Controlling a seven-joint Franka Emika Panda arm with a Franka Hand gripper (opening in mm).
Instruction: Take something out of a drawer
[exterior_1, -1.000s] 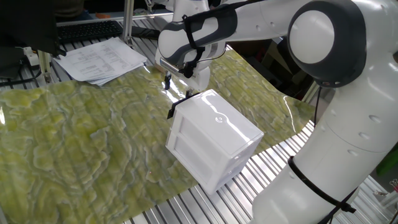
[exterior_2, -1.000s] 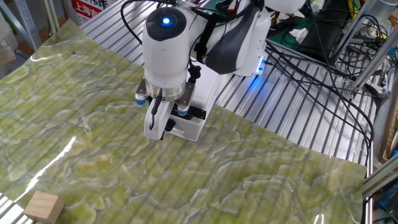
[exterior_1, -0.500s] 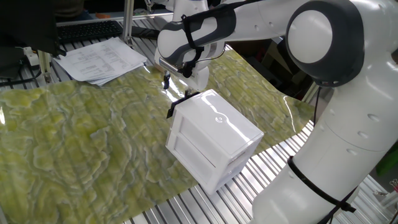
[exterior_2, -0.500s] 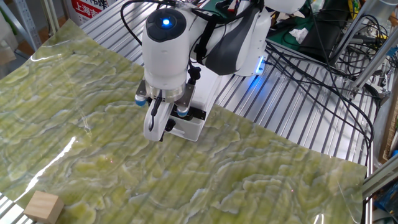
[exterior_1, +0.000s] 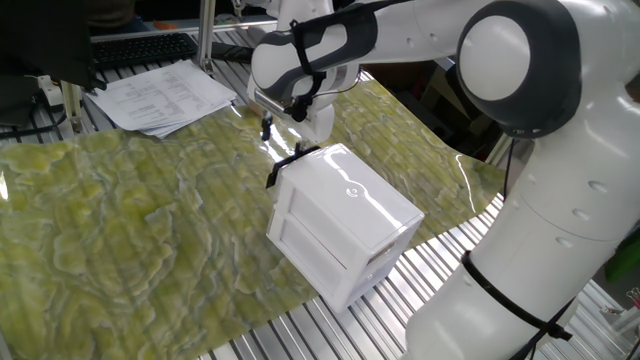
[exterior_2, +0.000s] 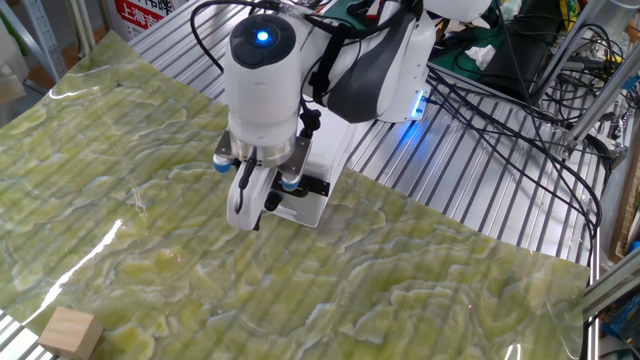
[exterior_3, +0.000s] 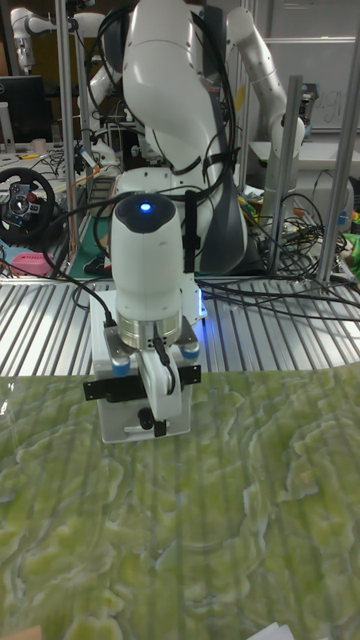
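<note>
My bench (exterior_1: 120, 230), under its green-marbled mat, carries the white two-drawer box (exterior_1: 345, 225), which is my landmark. At the box's front, my pincer (exterior_2: 250, 205) hangs against the upper drawer (exterior_3: 140, 415), by its small black handle (exterior_3: 146, 424); the fingers are apart. The pale wooden cube (exterior_2: 68, 333) lies well apart from the box, near the mat's edge.

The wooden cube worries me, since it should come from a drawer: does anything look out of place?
Yes. The wooden cube sits alone on the green mat, far from the white box where the pincer works at the front.
</note>
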